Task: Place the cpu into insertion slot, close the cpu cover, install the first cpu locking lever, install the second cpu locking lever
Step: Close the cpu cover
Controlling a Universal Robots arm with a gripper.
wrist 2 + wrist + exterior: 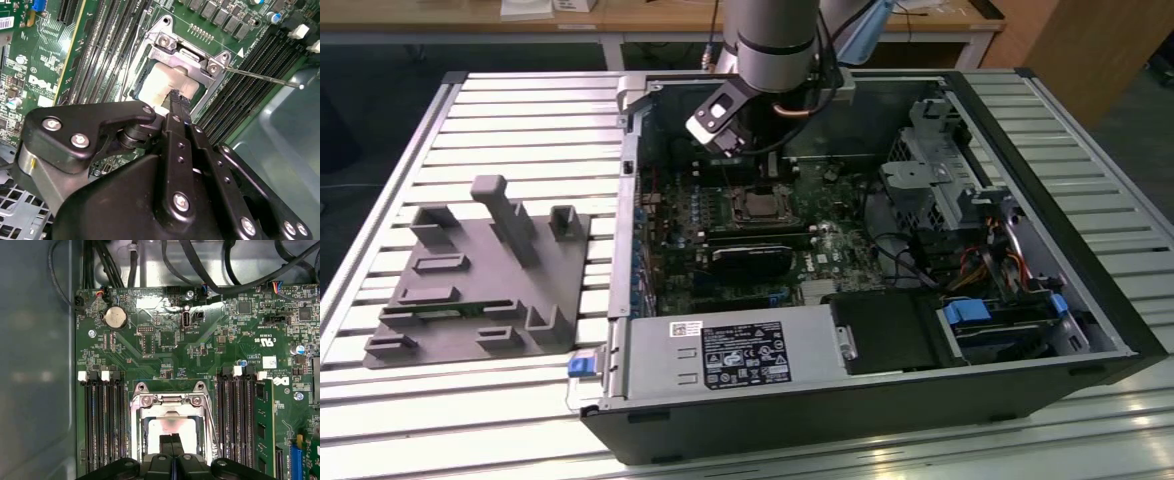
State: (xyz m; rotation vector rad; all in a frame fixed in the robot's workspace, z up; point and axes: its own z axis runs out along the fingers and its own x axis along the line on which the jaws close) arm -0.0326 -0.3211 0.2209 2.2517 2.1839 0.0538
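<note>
The cpu [160, 82] shows as a pale square face lying in the insertion slot [757, 205] on the green board. Around that face lies the cpu cover [172, 412], a silvery frame that looks folded down. My gripper [176, 97] hangs just over the cpu face, its two black fingers pressed together and shut with nothing between them. In the first wrist view the gripper [172, 440] sits over the near half of the cpu [155, 429]. A thin locking lever [265, 77] sticks out sideways from the socket, standing free. Whether the fingertips touch the chip I cannot tell.
Long black memory slots [102, 430] flank the socket on both sides. A black card [754, 255] lies nearer the front, with the power supply [720, 355] nearer still. Cables [200, 260] run along the board's right side in the exterior view. A grey fixture [480, 275] stands outside at the exterior view's left.
</note>
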